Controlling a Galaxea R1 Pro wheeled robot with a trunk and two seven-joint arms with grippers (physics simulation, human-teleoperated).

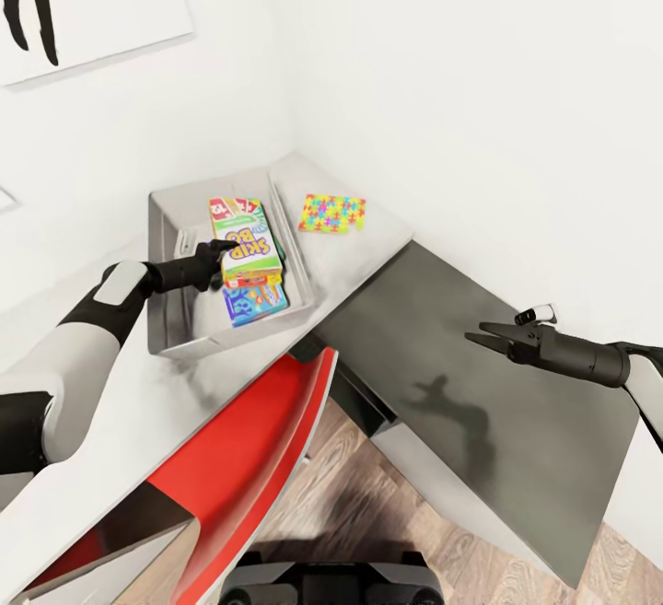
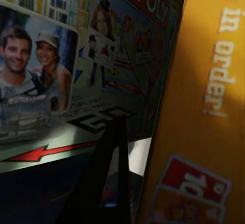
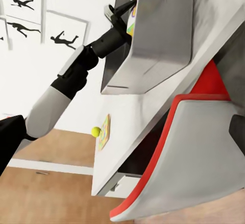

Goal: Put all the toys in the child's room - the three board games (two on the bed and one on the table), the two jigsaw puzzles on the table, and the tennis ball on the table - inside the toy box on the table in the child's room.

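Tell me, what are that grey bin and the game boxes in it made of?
The bin looks like matte grey plastic or metal: smooth, soft sheen, no grain. The game boxes look like glossy printed card: sharp flat edges, colourful print.

Smooth matt grey toy box (image 1: 175, 218), glossy printed card board games (image 1: 247, 250) (three), wood-plank floor (image 1: 368, 504), glossy red chair (image 1: 249, 458).
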